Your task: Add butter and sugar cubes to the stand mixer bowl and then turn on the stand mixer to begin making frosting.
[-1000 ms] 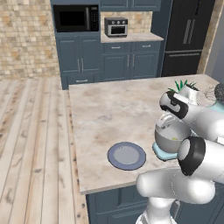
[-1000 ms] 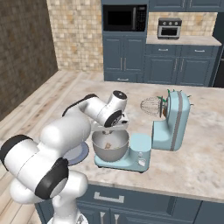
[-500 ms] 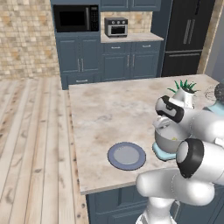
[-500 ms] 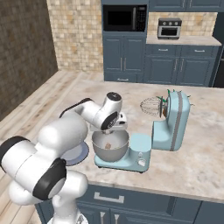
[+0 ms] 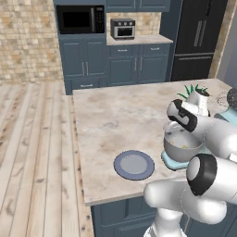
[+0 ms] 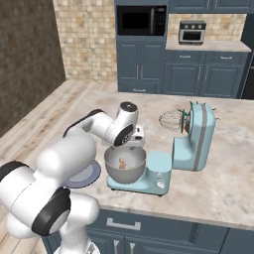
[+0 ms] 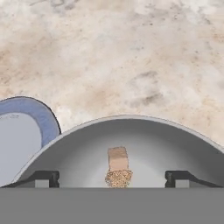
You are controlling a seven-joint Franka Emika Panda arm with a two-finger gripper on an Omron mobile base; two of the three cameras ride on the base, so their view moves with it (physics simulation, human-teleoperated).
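Sugar cubes (image 7: 118, 168) are sitting at the bottom of the stand mixer bowl (image 7: 78, 148), right between the gripper (image 7: 113, 176) tips, which are spread wide with nothing in them. Plate (image 7: 26, 127) just beside it, marble counter (image 7: 131, 57) stretching beyond.

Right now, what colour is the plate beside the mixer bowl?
Blue-grey with a darker blue rim; the plate shows best in the left base view.

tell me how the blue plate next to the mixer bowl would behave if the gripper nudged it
The plate lies flat and shallow on the smooth counter, so it would probably slide, not tip. Its low rim looks hard to pinch. It seems rigid.
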